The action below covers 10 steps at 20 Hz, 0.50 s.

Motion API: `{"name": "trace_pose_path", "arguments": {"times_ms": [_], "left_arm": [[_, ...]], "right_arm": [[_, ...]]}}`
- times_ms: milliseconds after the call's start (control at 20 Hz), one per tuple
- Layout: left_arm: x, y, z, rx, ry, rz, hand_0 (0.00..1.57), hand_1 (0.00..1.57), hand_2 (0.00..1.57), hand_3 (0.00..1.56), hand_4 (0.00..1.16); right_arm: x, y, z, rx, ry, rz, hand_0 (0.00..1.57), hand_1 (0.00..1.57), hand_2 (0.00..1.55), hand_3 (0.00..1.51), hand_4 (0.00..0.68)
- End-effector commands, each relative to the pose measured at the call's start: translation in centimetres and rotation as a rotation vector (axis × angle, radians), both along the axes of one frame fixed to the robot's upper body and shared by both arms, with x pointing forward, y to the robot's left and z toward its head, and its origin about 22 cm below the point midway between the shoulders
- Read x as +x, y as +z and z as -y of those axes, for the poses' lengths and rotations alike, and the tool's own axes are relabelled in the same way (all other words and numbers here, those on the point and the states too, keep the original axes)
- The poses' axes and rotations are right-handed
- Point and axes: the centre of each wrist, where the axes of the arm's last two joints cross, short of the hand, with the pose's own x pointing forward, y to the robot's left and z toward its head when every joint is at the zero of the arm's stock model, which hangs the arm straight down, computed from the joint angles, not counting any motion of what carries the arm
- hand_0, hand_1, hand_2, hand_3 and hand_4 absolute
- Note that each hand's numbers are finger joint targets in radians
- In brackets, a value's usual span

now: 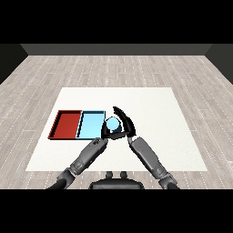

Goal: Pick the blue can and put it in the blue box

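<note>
Blue can [113, 123] in right hand [126, 126]; light blue tray [91, 124] beside.

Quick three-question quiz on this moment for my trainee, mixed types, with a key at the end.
1. True or false: the blue can already lies inside the light blue tray.
2. Which hand is curled round the can? A) left hand B) right hand
3. Fill in: the red tray lies on the ____ side of the light blue tray, as seen in the head view.

Key
1. False; the can is beside the tray's right edge, in the hand.
2. B
3. left
</note>
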Motion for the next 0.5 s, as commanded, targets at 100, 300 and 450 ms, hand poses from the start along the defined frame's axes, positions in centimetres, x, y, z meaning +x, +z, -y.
{"name": "trace_pose_path", "arguments": {"times_ms": [100,300,450], "left_arm": [[0.2,-1.0,-1.4,0.03,0.029,0.046,1.57,1.57,1.57,1.48,1.14],[2.0,-1.5,-2.7,0.053,0.059,0.031,1.57,1.57,1.57,1.48,1.15],[1.1,0.1,-3.5,0.108,0.091,0.064,1.57,1.57,1.57,1.47,1.13]], "right_arm": [[-0.1,0.2,2.7,0.08,-0.055,0.003,0.0,0.0,0.0,0.0,0.0],[-1.0,0.3,4.7,0.116,0.008,0.051,0.0,0.0,0.0,0.0,0.0],[-1.7,2.6,6.1,0.145,0.008,0.072,0.0,0.0,0.0,0.0,0.0]]}}
